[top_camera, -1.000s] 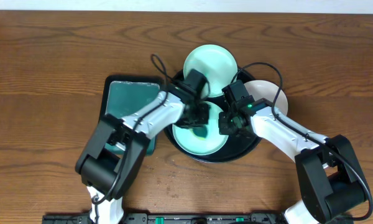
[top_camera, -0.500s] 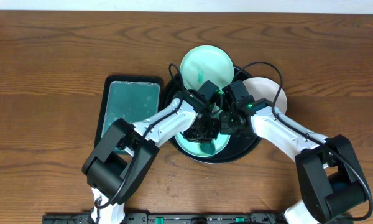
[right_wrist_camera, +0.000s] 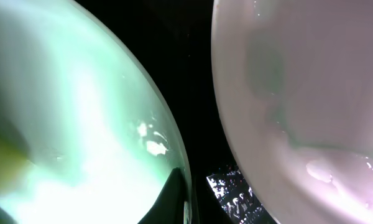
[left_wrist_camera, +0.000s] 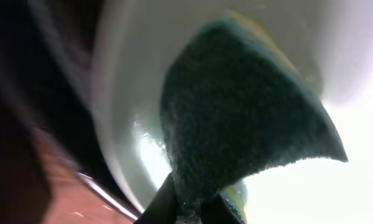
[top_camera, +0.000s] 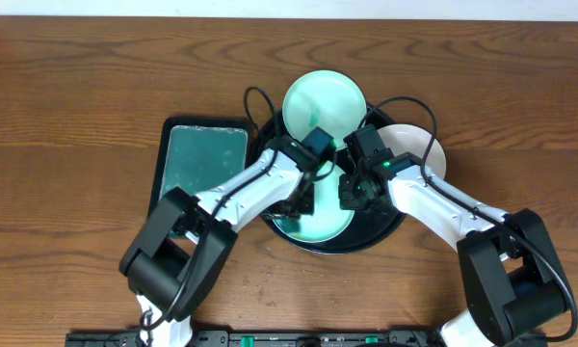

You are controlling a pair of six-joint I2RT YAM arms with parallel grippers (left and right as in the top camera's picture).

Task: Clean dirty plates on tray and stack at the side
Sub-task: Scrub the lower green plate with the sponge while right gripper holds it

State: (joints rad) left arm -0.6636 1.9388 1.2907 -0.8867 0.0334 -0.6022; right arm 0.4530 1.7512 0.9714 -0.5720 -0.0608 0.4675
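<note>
A wooden tabletop [top_camera: 77, 96] carries a round black tray [top_camera: 361, 239] with a pale-green plate [top_camera: 323, 224] lying inside it. Both arms reach in over the tray. The left end effector [top_camera: 303, 198] clamps a dark sponge [left_wrist_camera: 236, 112] against the plate. The right end effector [top_camera: 352, 193], pinched closed, sits at the plate's rim.

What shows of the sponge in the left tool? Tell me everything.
The sponge is a soft-looking pad: a dark green, fuzzy scouring face with a thin yellow layer showing at its edges. It is pinched at its lower end in the shut left tool and fans out upward, bent. It appears pressed against the glossy inside of a pale plate.
</note>
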